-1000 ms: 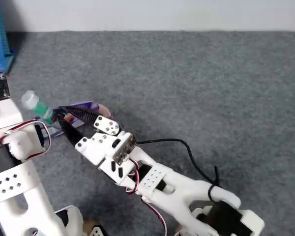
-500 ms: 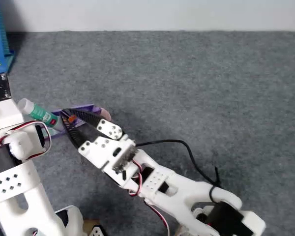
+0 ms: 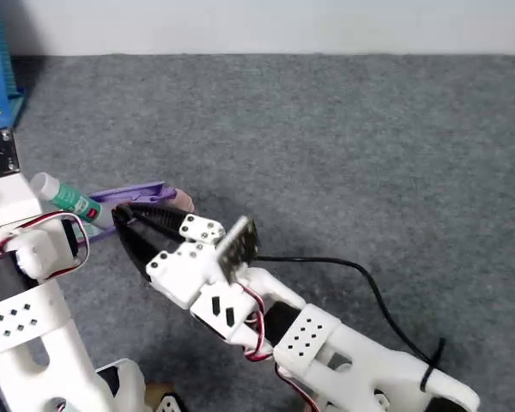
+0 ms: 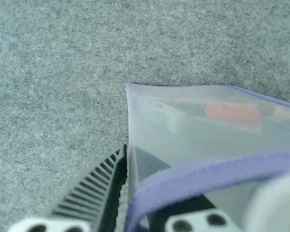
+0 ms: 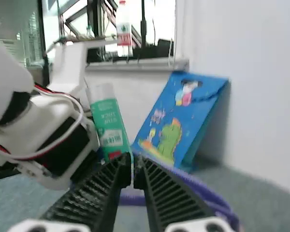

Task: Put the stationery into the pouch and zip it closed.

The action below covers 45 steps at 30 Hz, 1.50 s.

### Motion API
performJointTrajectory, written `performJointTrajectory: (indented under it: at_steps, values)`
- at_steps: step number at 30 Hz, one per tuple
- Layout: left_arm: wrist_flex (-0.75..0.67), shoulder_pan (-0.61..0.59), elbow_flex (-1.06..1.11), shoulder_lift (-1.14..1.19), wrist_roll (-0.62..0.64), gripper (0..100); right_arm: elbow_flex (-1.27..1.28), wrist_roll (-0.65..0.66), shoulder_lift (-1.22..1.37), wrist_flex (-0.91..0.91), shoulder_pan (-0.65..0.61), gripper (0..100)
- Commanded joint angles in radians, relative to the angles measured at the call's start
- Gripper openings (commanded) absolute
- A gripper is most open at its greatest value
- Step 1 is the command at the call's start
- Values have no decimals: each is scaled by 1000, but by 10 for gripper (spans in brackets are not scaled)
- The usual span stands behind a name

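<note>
Our left gripper [image 4: 131, 162] pinches the pouch [image 4: 198, 130] at one corner, with coloured pieces [image 4: 229, 112] already inside. The glue stick [image 3: 67, 196] pokes out of its mouth. Our right gripper [image 5: 134, 166], jaws pressed nearly together, sits just beside it. We judge that seating the stick and zipping remain.

The glue stick [image 5: 108, 126] bears print, seemingly too blurred to read.

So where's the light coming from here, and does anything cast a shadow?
High view: even light, so the right arm leaves just a faint soft shadow on the grey carpet. Right wrist view: a bright window glows behind the glue stick. Left wrist view: flat light, no glare on the pouch.
</note>
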Motion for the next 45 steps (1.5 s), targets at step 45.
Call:
performJointTrajectory:
  at_steps: [45]
  values:
    - [-72, -26, 41, 0, -8, 13, -531, -176, 189, 657, -45, 8]
